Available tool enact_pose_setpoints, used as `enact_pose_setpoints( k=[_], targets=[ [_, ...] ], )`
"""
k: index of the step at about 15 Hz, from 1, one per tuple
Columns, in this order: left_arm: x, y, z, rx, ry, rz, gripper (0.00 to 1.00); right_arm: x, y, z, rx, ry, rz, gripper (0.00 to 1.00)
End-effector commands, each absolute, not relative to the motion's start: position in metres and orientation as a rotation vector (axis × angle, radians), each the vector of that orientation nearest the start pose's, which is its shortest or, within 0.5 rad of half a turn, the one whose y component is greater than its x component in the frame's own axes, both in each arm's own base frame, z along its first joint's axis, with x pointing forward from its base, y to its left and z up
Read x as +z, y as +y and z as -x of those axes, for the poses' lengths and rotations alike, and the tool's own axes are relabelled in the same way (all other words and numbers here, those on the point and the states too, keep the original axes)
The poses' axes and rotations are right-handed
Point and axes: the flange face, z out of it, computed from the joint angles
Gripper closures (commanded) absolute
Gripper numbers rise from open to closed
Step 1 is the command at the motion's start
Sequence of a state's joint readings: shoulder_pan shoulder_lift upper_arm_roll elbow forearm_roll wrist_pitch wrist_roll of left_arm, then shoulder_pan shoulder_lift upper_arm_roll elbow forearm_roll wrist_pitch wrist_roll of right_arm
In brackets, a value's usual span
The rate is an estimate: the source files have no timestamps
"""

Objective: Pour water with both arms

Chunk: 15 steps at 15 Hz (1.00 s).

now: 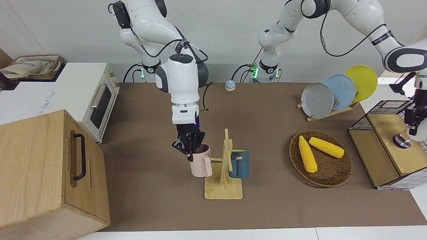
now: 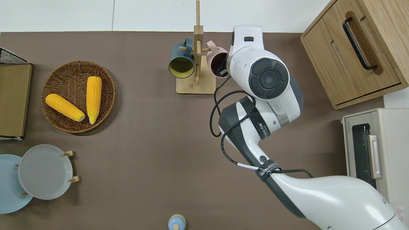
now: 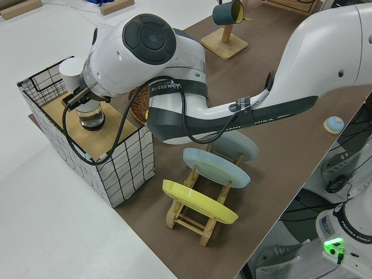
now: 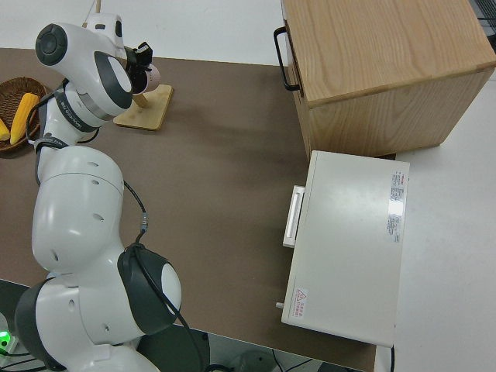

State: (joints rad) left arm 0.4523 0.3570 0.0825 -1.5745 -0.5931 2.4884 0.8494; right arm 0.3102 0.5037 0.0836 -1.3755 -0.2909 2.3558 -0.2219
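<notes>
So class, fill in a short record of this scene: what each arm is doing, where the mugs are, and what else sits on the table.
right gripper: at the rim of the pink mug, one finger inside
pink mug: hanging on the wooden mug rack
blue mug: on the same rack, opposite side
left gripper: gripping a white vessel with a clear base at the wire-sided shelf
basket: holds two corn cobs
plates: three, upright in a rack

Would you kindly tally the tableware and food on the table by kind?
Plates: 3 (grey, blue, yellow)
Mugs: 2 (pink, teal)
Corn cobs: 2 ()
Total: 7
</notes>
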Motion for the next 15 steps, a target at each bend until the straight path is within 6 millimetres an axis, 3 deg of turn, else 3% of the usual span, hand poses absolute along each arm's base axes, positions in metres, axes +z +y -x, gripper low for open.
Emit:
enact_pose_setpoints(
  k=[1, 8, 15],
  targets=[
    [0.513, 0.355, -0.615, -1.113, -0.035, 2.908, 1.0, 0.488, 0.265, -0.682, -0.783, -1.136, 2.986, 1.0],
    [0.52, 0.351, -0.617, -1.128, -0.05, 2.91, 1.0, 0.505, 0.247, -0.675, -0.738, -1.104, 3.018, 1.0],
    [0.565, 0.335, -0.608, -1.105, -0.047, 2.91, 1.0, 0.513, 0.218, -0.664, -0.714, -1.127, 3.042, 1.0]
  ],
)
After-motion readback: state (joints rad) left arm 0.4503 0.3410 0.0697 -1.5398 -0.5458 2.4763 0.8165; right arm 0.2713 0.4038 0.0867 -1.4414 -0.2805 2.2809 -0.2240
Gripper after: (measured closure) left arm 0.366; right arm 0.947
